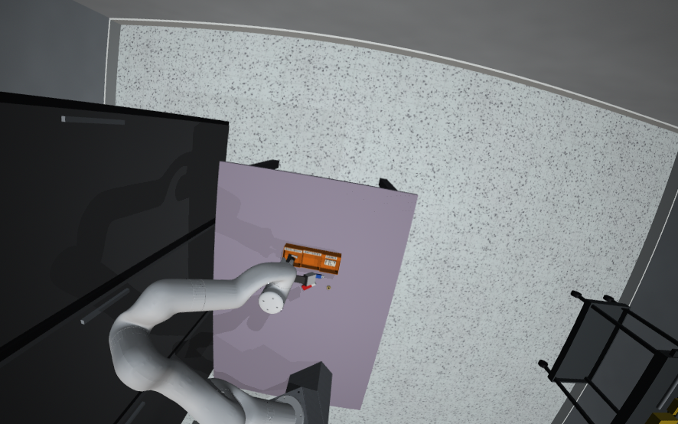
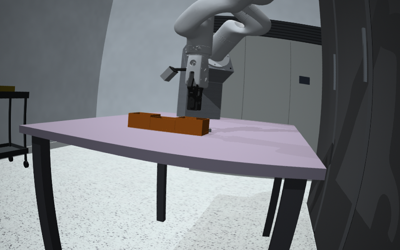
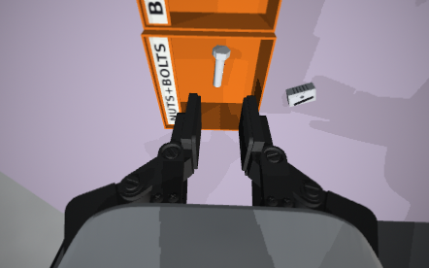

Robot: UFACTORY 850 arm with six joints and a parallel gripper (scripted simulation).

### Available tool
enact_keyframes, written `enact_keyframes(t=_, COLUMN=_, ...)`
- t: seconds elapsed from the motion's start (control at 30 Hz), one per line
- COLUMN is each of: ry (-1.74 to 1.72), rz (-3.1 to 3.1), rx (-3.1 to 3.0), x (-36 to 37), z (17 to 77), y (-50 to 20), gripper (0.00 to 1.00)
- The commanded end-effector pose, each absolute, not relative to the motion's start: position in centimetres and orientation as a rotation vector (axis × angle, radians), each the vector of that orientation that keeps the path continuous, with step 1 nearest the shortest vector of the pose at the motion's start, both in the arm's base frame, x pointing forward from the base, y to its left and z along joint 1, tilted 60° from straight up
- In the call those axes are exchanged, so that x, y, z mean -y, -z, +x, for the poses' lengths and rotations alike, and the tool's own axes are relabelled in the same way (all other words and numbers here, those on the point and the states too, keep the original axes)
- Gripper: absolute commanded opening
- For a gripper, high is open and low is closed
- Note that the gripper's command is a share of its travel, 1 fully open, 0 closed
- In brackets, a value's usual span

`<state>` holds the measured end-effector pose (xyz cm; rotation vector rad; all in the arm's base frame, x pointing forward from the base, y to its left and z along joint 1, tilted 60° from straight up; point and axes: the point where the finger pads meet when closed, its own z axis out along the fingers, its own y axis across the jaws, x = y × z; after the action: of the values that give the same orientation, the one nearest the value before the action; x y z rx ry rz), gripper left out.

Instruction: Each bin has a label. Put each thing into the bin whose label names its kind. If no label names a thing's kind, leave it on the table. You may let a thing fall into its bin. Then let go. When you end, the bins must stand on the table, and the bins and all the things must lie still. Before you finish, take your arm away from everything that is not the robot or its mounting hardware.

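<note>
- The claw [image 3: 218, 130] hangs above the near end of the bin labelled NUTS+BOLTS [image 3: 214, 80], its two black fingers parted with bare counter and the bin's edge showing between them; it is released and grips nothing.
- A pale grey bolt [image 3: 218, 65] lies flat on the floor of that bin, head toward the far wall, shank pointing back toward the claw, apart from the fingers.
- Beyond it sits the next bin [image 3: 210, 14] of the same orange row, joined wall to wall; only the letter B of its label shows.
- From the side, the orange row of bins [image 2: 168, 123] stands on the lilac counter [image 2: 133, 145], and the claw [image 2: 194, 99] is just above the bins' rim, pointing straight down.
- A small grey block with ridges along one edge [image 3: 301, 94] lies on the counter just beside the bolt's bin, outside its wall.
- From above, a red piece [image 1: 306, 287] and a blue-tipped piece [image 1: 318, 275] lie on the counter close to the row, partly under the arm [image 1: 210, 297]; a tiny dark ring-like thing [image 1: 329, 287] lies a little farther out. What kind they are cannot be told.
- A black cart [image 2: 5, 94] stands well apart on the speckled floor.
</note>
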<state>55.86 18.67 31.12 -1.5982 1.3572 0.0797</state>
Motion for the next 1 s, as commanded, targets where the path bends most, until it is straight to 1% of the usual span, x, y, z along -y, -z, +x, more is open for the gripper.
enact_keyframes(t=0.0, ry=-0.174, rz=-1.490, rx=-1.482, x=-17.0, z=55.5, y=-28.6, gripper=0.30)
enact_keyframes(t=0.27, ry=-0.308, rz=-1.316, rx=-1.653, x=-13.6, z=54.6, y=-22.9, gripper=0.30)
enact_keyframes(t=0.33, ry=-0.308, rz=-1.316, rx=-1.653, x=-13.6, z=54.6, y=-22.9, gripper=0.30)
enact_keyframes(t=0.83, ry=-0.587, rz=-0.903, rx=-1.957, x=-6.9, z=53.0, y=-12.1, gripper=0.30)
enact_keyframes(t=0.97, ry=-0.653, rz=-0.804, rx=-2.013, x=-6.7, z=53.0, y=-11.9, gripper=0.30)
